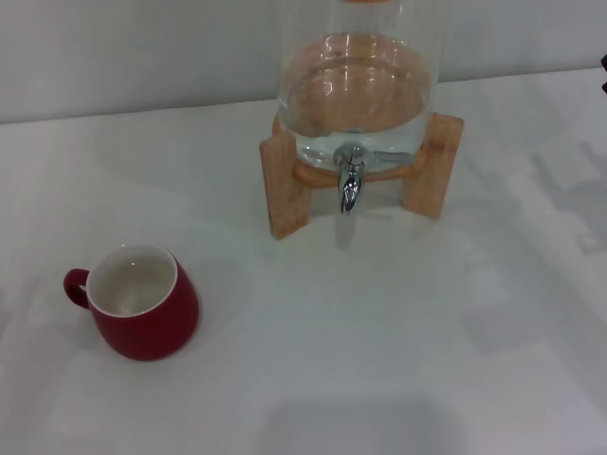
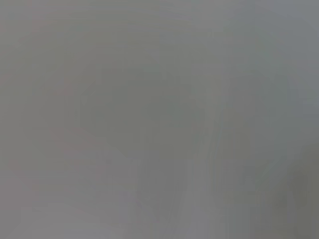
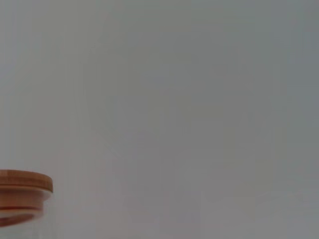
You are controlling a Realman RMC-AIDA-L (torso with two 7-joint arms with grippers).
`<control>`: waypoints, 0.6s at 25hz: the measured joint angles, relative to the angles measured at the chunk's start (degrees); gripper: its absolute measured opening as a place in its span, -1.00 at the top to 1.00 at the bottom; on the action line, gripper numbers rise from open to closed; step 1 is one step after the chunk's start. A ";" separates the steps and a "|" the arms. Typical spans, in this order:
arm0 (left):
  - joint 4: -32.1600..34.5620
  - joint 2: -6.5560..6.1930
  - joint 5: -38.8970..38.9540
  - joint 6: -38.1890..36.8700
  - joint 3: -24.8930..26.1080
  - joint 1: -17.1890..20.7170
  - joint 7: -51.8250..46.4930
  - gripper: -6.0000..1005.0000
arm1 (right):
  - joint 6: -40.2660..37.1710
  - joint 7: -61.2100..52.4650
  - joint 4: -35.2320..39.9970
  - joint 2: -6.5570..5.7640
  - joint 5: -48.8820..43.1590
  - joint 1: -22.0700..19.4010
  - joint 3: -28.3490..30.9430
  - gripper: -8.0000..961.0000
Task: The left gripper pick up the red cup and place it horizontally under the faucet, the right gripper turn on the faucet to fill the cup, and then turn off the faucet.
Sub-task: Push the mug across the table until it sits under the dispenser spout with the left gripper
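A white table [image 1: 398, 379] fills the head view, with a pale wall behind it. The red cup [image 1: 140, 303] stands upright on the table toward the robot's left and near the front, its white inside showing and its small loop handle pointing further left. Well apart from it, toward the back and a little right of centre, a clear glass dispenser [image 1: 356, 85] holding water sits on a wooden stand [image 1: 285, 185]. The chrome faucet [image 1: 351, 185] juts from the front of the dispenser at its base, spout pointing down at bare table, with its thin lever reaching out to the robot's right. Nothing is under the spout. Neither the left gripper nor the right gripper appears in any view, so whether their fingers are apart or together cannot be told. The left wrist view shows only plain grey. The right wrist view shows a wooden lid [image 3: 22, 191] at one edge against a plain grey surface.
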State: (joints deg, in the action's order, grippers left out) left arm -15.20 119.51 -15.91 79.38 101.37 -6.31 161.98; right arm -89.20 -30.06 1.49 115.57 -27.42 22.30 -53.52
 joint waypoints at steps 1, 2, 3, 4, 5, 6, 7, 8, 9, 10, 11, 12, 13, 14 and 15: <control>0.00 -0.05 -0.14 -0.67 -0.06 -0.20 0.03 -0.66 | 0.00 0.00 0.00 0.00 0.00 -0.02 0.00 -0.72; 0.00 -0.06 -0.21 -1.07 -0.08 -0.25 0.03 -0.66 | 0.00 0.00 0.00 0.00 0.00 -0.04 0.00 -0.72; 0.00 -0.09 -0.30 -1.70 -0.09 -0.34 0.03 -0.66 | 0.00 0.00 0.00 0.00 0.00 -0.06 0.00 -0.72; 0.00 -0.11 -0.38 -2.24 -0.10 -0.40 0.03 -0.66 | 0.00 0.00 0.00 0.00 0.00 -0.06 0.00 -0.72; 0.00 -0.13 -0.53 -2.97 -0.10 -0.52 0.02 -0.66 | 0.00 0.00 0.00 0.00 0.00 -0.06 0.00 -0.72; 0.01 -0.13 -0.79 -3.69 -0.11 -0.68 0.01 -0.66 | 0.00 0.00 0.00 0.00 0.00 -0.06 0.00 -0.72; 0.07 -0.13 -1.16 -4.23 -0.12 -0.80 0.00 -0.66 | 0.00 0.00 0.00 0.00 0.00 -0.06 0.00 -0.72; 0.26 -0.11 -1.80 -4.83 -0.12 -1.00 -0.01 -0.66 | 0.00 0.00 0.00 0.00 0.00 -0.06 0.00 -0.72; 0.45 -0.08 -2.57 -5.29 -0.13 -1.20 -0.01 -0.66 | 0.00 0.00 0.00 0.00 0.00 -0.06 0.00 -0.72; 0.63 -0.06 -3.50 -5.72 -0.13 -1.41 0.00 -0.66 | -0.01 0.00 0.00 0.00 0.00 -0.06 0.00 -0.72; 0.70 -0.05 -4.23 -6.02 -0.13 -1.60 -0.01 -0.66 | -0.01 0.00 0.00 0.00 0.00 -0.06 0.00 -0.72; 0.75 -0.06 -5.12 -6.30 -0.13 -1.73 -0.01 -0.66 | -0.01 0.00 0.00 0.00 0.00 -0.04 -0.04 -0.72; 0.76 -0.06 -5.67 -6.40 -0.12 -1.77 -0.01 -0.66 | -0.01 0.00 0.00 0.00 0.00 -0.03 -0.14 -0.72; 0.78 -0.06 -6.60 -6.51 -0.13 -1.83 -0.01 -0.66 | -0.01 0.00 0.00 0.00 0.00 0.00 -0.35 -0.72; 0.78 -0.06 -7.17 -6.54 -0.13 -1.84 0.00 -0.66 | -0.01 0.00 0.00 0.00 0.00 0.00 -0.48 -0.72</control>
State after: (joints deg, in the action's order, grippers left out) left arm -14.42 119.46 -23.09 72.84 101.24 -8.15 161.98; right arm -89.20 -30.05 1.49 115.58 -27.42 22.30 -54.00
